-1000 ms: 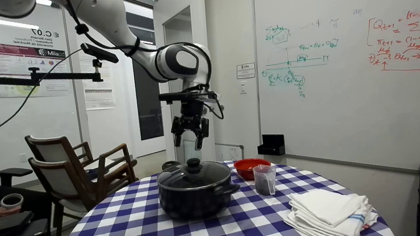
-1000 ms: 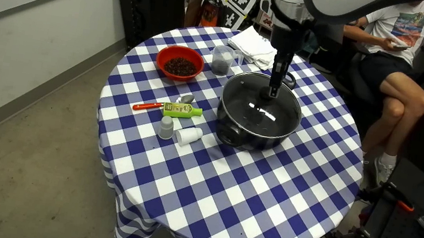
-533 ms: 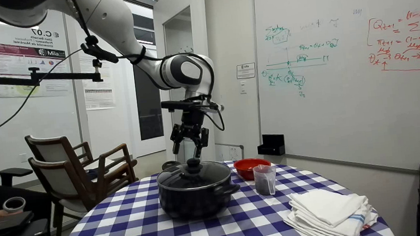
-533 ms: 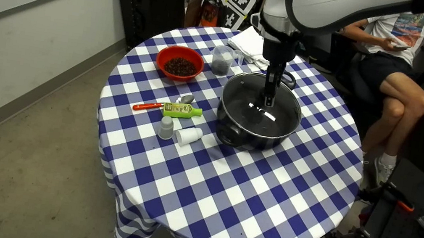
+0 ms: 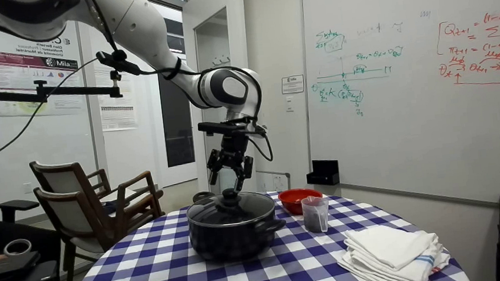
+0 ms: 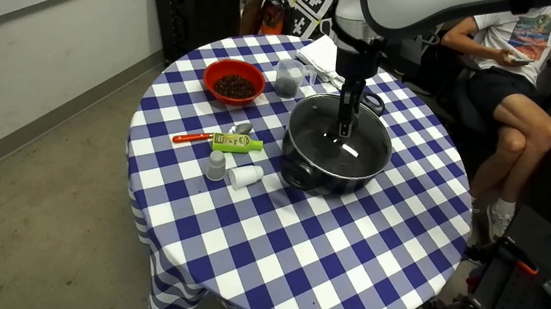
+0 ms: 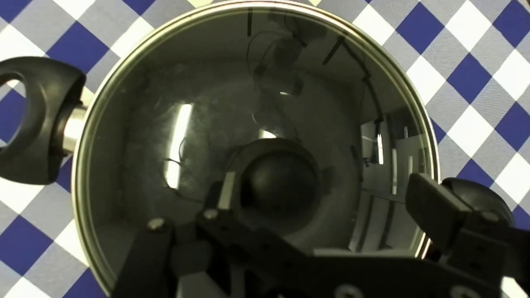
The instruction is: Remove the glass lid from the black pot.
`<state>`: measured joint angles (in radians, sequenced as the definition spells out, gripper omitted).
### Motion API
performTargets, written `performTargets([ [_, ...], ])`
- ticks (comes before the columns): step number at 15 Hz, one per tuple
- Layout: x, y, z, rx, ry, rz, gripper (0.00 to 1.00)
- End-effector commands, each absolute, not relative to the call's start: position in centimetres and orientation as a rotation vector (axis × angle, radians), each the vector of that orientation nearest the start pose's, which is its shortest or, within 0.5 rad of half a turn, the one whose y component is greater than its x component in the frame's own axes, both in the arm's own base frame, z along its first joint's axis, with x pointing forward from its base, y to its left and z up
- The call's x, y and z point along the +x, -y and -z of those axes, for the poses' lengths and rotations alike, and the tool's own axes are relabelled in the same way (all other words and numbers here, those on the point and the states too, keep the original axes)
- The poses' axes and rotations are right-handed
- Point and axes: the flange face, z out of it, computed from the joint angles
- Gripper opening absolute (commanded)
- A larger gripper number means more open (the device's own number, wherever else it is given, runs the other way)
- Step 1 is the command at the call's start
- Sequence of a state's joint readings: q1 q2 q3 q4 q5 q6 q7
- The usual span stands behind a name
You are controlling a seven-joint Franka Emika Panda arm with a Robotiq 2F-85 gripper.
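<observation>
The glass lid (image 5: pixel 209 212) sits flat on the black pot (image 5: pixel 232 243) on the checked table. It is see-through, with a black knob (image 5: pixel 230 194) at its centre. The lid (image 6: pixel 311 138) and pot (image 6: pixel 329 184) also show in an exterior view. My gripper (image 5: pixel 226 185) is open and empty, low over the lid, its tips near the knob's height. In the wrist view my gripper (image 7: pixel 325 194) has the knob (image 7: pixel 281 186) between its fingers, much closer to the left finger. The glass lid (image 7: pixel 140 95) fills the middle there. I cannot tell whether a finger touches the knob.
A red bowl (image 6: pixel 210 80) of dark beans and a clear measuring cup (image 6: pixel 286 87) stand beside the pot. White folded cloths (image 6: pixel 318 56) lie behind it. A green bottle (image 6: pixel 233 143), a red-handled utensil (image 6: pixel 192 138) and two shakers (image 6: pixel 245 176) lie near the pot.
My gripper has come down toward the lid knob and barely shifted sideways. The lid and pot have not moved.
</observation>
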<state>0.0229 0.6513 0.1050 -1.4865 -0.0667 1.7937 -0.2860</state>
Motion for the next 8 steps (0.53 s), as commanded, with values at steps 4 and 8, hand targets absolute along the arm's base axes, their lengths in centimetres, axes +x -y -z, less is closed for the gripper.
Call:
performTargets([
  [4, 68.5, -5.3, -25.8, -2.951, 0.615, -0.556, 1.0],
  [8, 68.7, -4.8, -25.3, -2.947, 0.598, -0.564, 0.73],
])
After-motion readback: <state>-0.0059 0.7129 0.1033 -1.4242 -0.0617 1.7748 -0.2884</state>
